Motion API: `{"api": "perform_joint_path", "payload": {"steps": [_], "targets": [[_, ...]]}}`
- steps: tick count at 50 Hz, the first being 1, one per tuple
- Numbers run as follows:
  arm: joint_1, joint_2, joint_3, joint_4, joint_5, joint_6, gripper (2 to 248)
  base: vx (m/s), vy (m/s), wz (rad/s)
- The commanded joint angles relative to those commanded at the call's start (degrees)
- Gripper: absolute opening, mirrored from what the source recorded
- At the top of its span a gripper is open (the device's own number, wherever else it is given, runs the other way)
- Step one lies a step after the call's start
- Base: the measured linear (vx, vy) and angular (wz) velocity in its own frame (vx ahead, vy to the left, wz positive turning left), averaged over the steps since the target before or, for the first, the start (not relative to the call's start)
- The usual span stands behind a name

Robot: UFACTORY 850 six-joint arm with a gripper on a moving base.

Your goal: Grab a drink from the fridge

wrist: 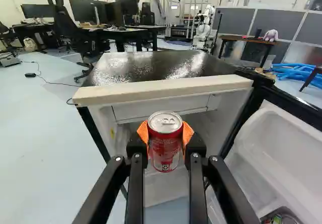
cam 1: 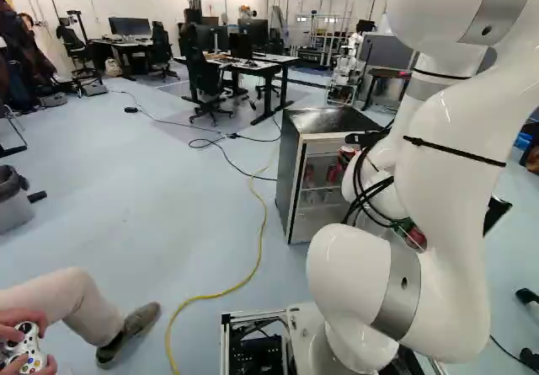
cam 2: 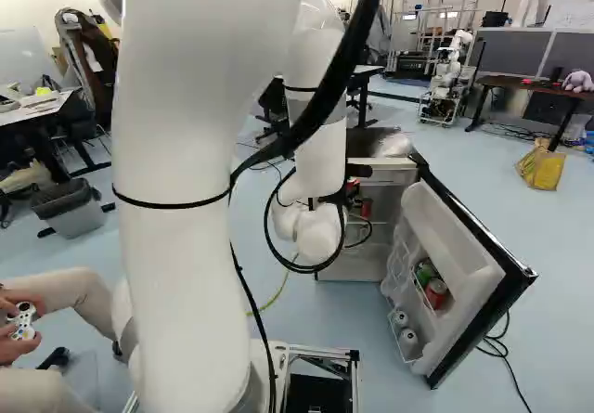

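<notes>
well, the gripper (cam 1: 349, 144) is holding a red can (wrist: 165, 146), its orange pads (wrist: 188, 132) pressing from two sides. the can is sitting at the open front of the fridge (wrist: 151, 65), while the door (cam 2: 473, 232) is standing wide, its shelves carrying other cans (cam 2: 436, 292).

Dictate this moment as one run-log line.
Drink grab | jaws shut on red can | can upright at open front of fridge | door open

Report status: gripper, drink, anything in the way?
Gripper shut on red can. Can upright at opening of fridge. Door swung wide, not across the opening.
</notes>
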Motion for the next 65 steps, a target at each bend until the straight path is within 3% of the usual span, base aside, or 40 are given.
{"api": "perform_joint_path", "payload": {"steps": [65], "targets": [[2.27, 7.10, -3.16, 0.00, -9.58, 0.00, 86, 0.000, 0.000, 0.000]]}}
